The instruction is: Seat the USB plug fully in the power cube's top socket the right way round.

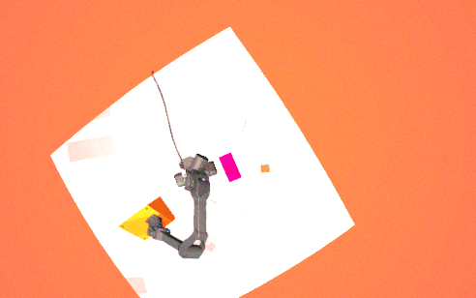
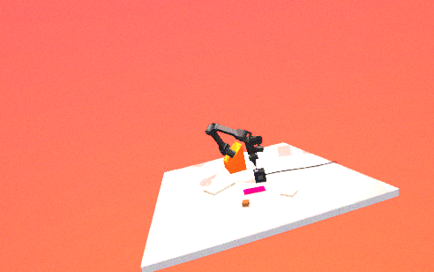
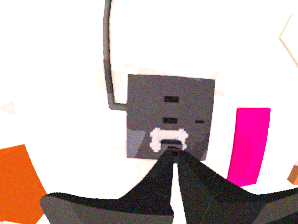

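Observation:
The dark grey power cube [image 3: 149, 106] [image 2: 259, 176] stands on the white table [image 1: 295, 208] [image 2: 335, 194], with its thin dark cable [image 3: 107, 30] [image 1: 166, 116] [image 2: 300, 168] running off to the table's far edge. A small white USB plug [image 3: 168, 140] sits in a socket on the cube's top, near the edge closest to the wrist camera. My gripper [image 3: 174, 155] [image 2: 255, 162] [image 1: 195, 163] points straight down over the cube and is shut on the plug. In the top view the wrist hides the cube. How deep the plug sits cannot be told.
A magenta flat block [image 1: 230, 166] [image 2: 254, 190] [image 3: 249, 145] lies just beside the cube. A small orange cube [image 1: 264, 168] [image 2: 245, 202] lies further out. An orange-and-yellow wedge [image 1: 145, 220] [image 2: 235, 161] stands by the arm's base. Pale flat tiles [image 2: 219, 185] lie on the table.

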Motion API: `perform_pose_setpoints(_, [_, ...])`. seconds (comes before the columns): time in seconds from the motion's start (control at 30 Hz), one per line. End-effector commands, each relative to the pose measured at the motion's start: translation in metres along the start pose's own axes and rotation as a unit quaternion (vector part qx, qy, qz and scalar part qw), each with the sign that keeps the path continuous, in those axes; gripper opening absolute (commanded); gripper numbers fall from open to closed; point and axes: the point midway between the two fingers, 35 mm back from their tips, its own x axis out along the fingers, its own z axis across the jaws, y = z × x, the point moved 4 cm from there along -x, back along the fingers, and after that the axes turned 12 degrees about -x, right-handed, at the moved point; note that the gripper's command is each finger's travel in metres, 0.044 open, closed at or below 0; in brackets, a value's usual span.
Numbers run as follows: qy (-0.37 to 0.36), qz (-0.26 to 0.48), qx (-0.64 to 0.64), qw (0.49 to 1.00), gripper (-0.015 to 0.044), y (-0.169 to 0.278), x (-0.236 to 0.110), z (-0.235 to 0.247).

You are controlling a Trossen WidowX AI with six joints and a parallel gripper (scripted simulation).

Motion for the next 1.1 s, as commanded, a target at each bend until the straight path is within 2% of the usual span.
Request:
perform_pose_setpoints(0.0, [0.000, 0.000, -0.002, 1.000, 0.0000, 0.0000, 0.0012, 0.0004])
perform_pose_setpoints(1.07, [0.000, 0.000, -0.002, 1.000, 0.0000, 0.0004, 0.0050, 0.0005])
